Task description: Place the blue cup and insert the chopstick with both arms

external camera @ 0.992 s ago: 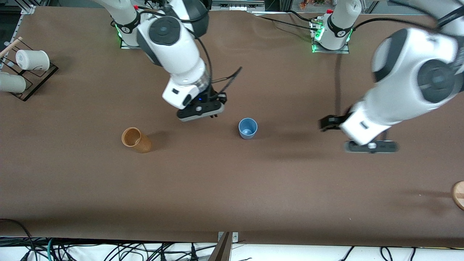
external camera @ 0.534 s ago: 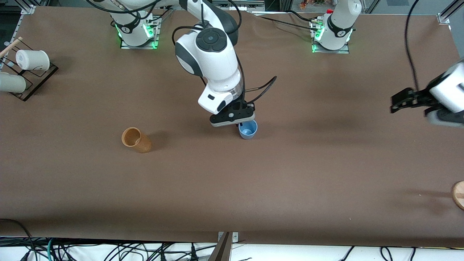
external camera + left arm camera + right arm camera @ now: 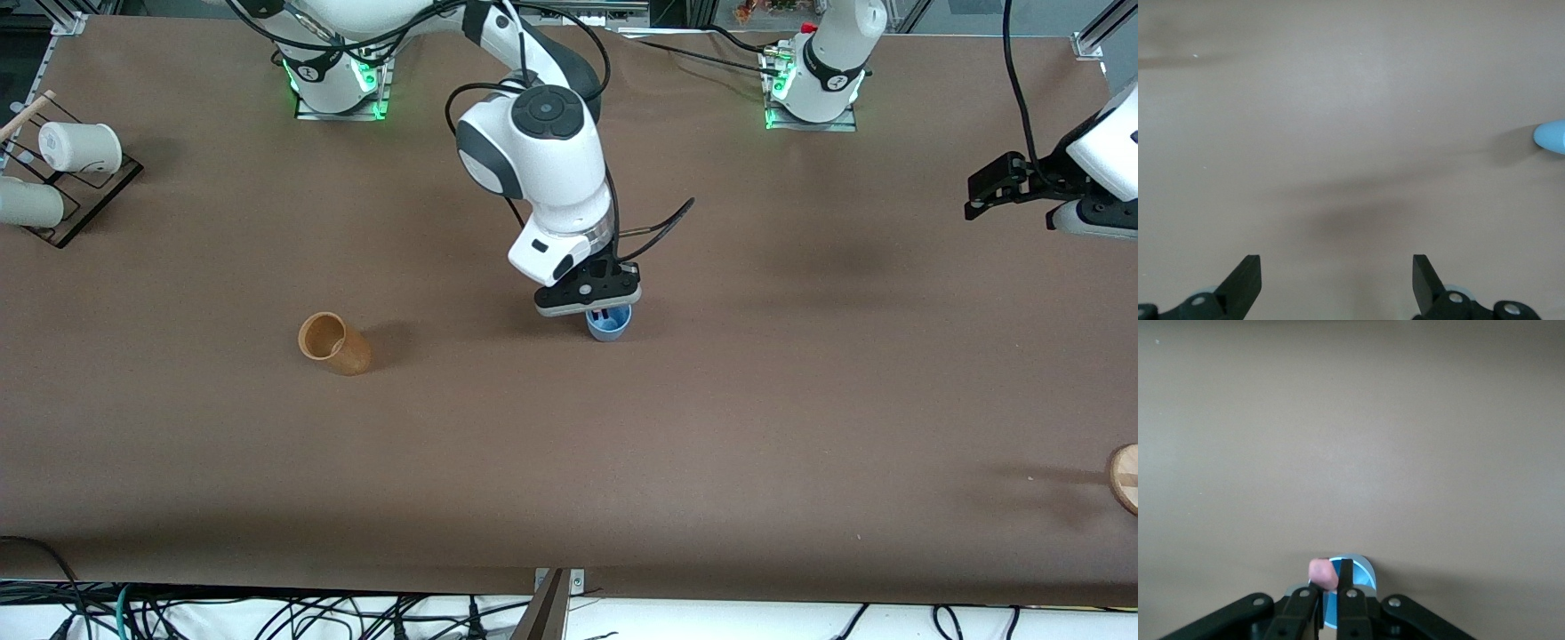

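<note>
Holding the pink chopstick (image 3: 1322, 574) between closed fingers, the right gripper (image 3: 601, 310) hangs over the blue cup (image 3: 610, 327) at table centre. It should lower straight, then release. The left gripper (image 3: 1337, 280) waits open over the table's 3 o'clock edge.

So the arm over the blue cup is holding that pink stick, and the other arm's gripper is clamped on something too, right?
Not quite. The right gripper over the blue cup does hold the chopstick. But the left gripper is open and holds nothing, as the left wrist view shows; it waits over the table at the left arm's end.
</note>
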Available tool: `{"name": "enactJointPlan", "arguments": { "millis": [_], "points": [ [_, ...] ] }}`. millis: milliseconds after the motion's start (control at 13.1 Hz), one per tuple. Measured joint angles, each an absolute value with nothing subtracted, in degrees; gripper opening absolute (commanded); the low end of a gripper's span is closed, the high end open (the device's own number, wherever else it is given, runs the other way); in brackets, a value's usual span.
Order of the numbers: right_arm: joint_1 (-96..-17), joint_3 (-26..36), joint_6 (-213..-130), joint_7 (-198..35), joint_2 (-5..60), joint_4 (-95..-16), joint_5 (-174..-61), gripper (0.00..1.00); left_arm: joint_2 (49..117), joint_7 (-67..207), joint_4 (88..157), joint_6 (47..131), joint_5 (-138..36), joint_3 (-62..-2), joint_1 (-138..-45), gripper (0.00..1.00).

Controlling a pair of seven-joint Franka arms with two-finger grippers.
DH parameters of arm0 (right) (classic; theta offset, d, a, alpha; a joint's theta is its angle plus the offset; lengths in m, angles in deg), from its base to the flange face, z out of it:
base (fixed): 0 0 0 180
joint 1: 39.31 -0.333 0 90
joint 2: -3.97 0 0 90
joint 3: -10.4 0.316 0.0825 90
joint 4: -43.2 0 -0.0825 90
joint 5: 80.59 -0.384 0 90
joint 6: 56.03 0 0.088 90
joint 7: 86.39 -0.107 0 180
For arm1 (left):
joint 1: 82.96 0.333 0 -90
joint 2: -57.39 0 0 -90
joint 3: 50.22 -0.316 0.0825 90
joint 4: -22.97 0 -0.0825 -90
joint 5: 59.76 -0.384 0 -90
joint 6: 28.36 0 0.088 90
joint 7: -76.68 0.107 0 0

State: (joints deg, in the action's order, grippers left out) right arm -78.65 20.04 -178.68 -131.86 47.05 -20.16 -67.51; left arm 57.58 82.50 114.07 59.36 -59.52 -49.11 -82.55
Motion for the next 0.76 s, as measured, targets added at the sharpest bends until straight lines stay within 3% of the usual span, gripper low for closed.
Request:
{"name": "enactJointPlan", "arguments": {
  "millis": [153,305,763],
  "points": [
    [-80.0,20.0,-179.5,-134.1,48.8,-20.2,-65.6,0.55,58.1,82.5,114.5,59.5,-59.1,-49.3,-82.2,1.00],
    [-80.2,19.7,-180.4,-134.8,49.6,-20.2,-65.3,1.00,58.6,82.5,114.5,59.6,-59.1,-49.3,-82.1,1.00],
    [-76.1,19.4,-174.8,-134.2,46.9,-18.5,-66.6,1.00,59.5,82.5,113.8,60.7,-59.0,-48.5,-82.6,1.00]
  ]
}}
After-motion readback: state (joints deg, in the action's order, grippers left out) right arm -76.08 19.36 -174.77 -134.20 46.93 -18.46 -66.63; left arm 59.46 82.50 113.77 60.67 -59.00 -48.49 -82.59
